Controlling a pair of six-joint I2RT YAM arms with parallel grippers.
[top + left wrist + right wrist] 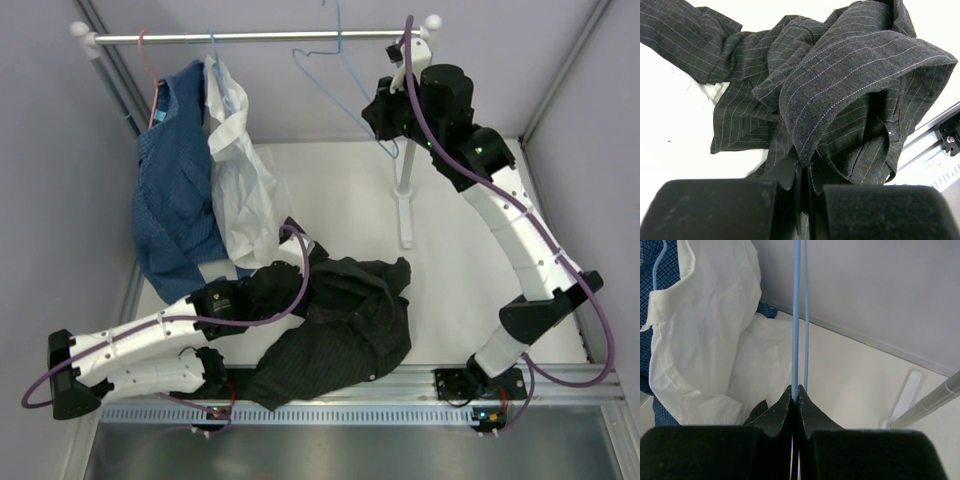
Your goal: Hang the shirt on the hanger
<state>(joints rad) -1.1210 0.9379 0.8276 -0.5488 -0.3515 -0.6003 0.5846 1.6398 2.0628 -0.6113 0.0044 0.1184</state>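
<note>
- The shirt (345,320) lies on the bench (450,290), near its front edge, left of centre.
- The hanger (797,315) hangs from the rail (260,37) behind, right of two other garments (175,190).
- Left hand (802,165) pinches the shirt's left side; right hand (795,390) pinches the hanger's right side.

Shirt (345,325): black/charcoal w/ thin pale pinstripes. Hanger (797,315): light-blue wire. White shirt (238,180): plain white. Garment (172,200) beside it: blue w/ fine darker check. 2nd hanger (150,68): orange-red. Counter (450,250): white. L arm (130,345) & R arm (510,220): white shells, black joints; cables (606,335) purple. L tool (804,167), R tool (795,390): both matte black. Rail (260,37): silver, white end knobs.
</note>
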